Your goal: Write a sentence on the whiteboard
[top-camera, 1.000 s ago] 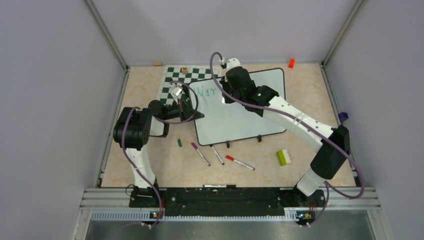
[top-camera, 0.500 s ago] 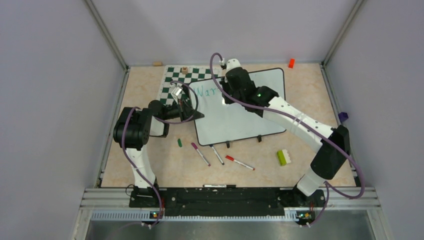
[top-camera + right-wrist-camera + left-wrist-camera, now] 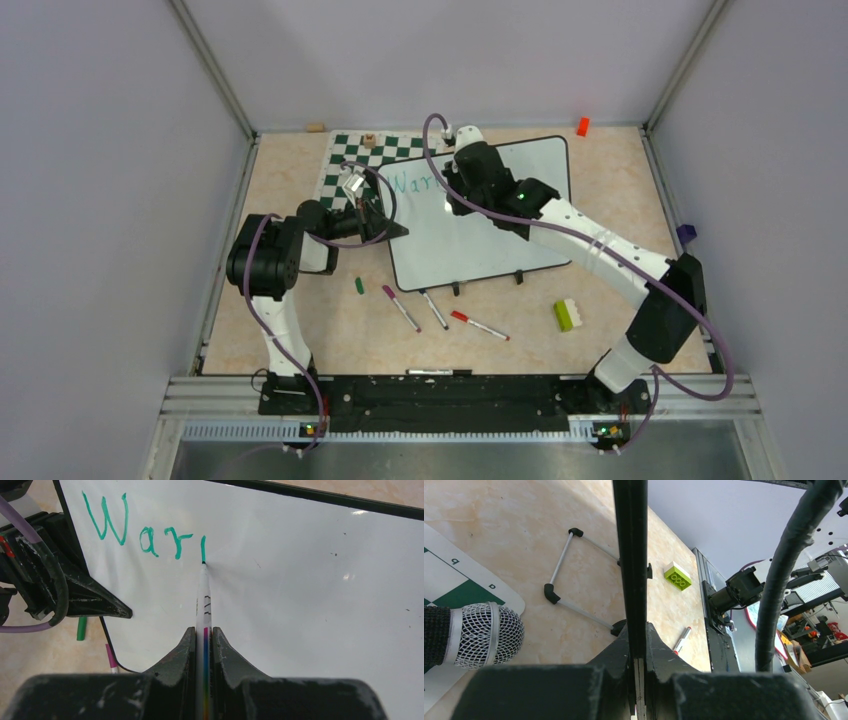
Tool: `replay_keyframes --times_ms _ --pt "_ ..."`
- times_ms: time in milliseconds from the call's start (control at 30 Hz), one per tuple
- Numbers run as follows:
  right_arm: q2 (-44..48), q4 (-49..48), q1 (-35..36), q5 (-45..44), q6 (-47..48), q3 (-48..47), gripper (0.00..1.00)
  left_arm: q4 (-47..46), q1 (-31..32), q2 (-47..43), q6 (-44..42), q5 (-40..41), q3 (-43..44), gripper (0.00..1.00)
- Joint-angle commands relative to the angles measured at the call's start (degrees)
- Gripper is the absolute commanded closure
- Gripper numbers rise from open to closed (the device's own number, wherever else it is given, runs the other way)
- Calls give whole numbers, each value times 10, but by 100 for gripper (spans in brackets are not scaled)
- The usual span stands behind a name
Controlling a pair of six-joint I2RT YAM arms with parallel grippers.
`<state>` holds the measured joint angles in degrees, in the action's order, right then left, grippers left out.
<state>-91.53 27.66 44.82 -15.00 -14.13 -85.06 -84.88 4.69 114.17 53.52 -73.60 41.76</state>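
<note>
Glossy white whiteboard (image 3: 455, 240), rounded corners

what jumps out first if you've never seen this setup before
The teal-green handwritten letters "War" near the far left corner of the large glossy white whiteboard catch the eye first. The right gripper is shut on a thin white marker, whose tip touches the board at the foot of a fourth stroke. The left gripper is clamped on the board's black left rim, beside the green-and-white checkered chess mat.
</note>
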Motion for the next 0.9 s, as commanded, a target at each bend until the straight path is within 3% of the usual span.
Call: replay_keyframes --times_ms 0,867 --pt "7 2 -6 -15 1 -13 100 -79 -6 -22 -27 16 0 100" --pt "-17 15 -22 -34 4 -60 100 -79 -6 -20 -27 16 0 100"
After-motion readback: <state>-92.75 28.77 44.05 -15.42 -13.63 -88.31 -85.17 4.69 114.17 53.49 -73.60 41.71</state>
